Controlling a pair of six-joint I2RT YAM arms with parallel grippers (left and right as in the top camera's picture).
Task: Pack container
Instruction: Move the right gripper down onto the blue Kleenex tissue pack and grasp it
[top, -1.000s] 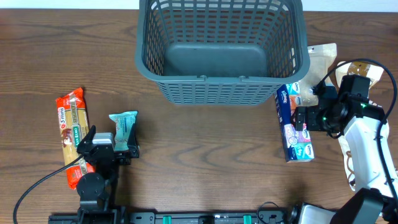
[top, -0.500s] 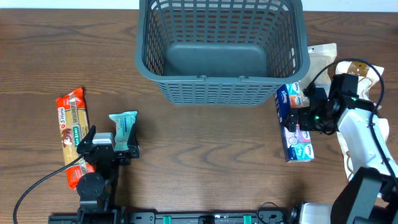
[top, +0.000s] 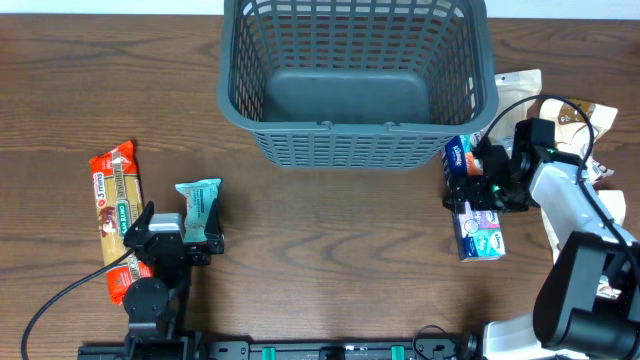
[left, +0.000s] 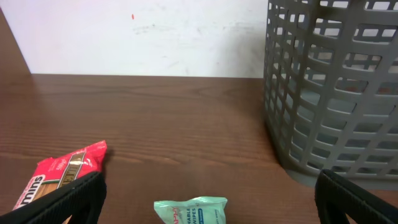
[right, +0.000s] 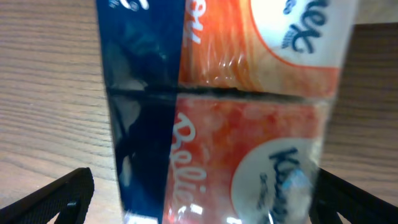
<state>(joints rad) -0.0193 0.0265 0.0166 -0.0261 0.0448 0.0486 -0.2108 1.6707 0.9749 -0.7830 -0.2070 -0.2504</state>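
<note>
The container is a large dark grey lattice basket (top: 355, 145) at the back middle, with nothing in it; its wall also shows in the left wrist view (left: 329, 106). A blue and orange tissue pack (top: 480, 235) lies right of the basket and fills the right wrist view (right: 249, 93). My right gripper (top: 462, 190) is open, with its fingers on either side of the pack (right: 202, 202). My left gripper (top: 178, 230) is open and empty at the front left, just in front of a teal wipes packet (top: 198, 203), which also shows in the left wrist view (left: 191, 210).
A red pasta packet (top: 113, 200) lies left of the wipes and shows in the left wrist view (left: 62, 171). A white bag (top: 520, 92) and a brown and white packet (top: 580, 112) lie at the far right. Cables trail from both arms.
My right gripper has moved left and down, from beside the tissue pack to over it. The left arm has not moved.
</note>
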